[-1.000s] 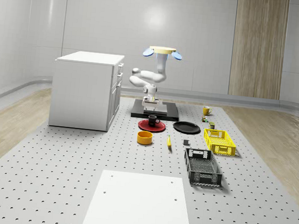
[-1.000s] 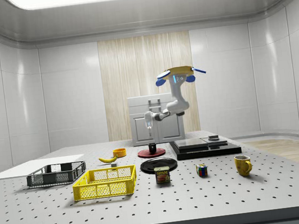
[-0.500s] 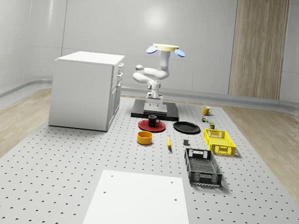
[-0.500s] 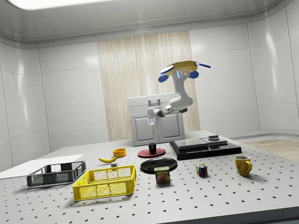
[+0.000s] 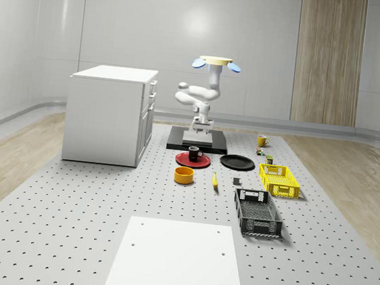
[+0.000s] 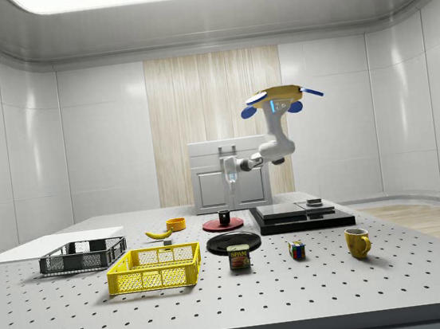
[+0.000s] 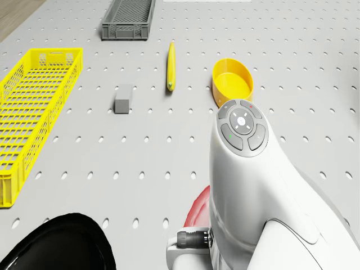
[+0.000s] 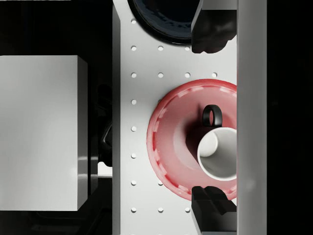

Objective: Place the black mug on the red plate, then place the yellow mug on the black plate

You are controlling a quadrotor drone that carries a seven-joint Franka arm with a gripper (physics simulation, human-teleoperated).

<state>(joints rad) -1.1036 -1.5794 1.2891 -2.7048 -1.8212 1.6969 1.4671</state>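
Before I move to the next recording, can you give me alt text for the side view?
A drone hovers above the black platform, its arm reaching toward the side view's left with the claw held above the black mug standing on the red plate. The yellow mug stands far off, nearer the camera.

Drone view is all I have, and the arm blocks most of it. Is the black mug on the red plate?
Observer: Yes. The black ceramic mug stands upright on the round red plate.
Operator: Gripper holding it?
Observer: No. The drone hovers, and its gripper hangs open well above the red plate, clear of the mug.
Operator: Yellow mug?
Observer: The yellow ceramic mug stands on the perforated grey table, apart from the round black plate.
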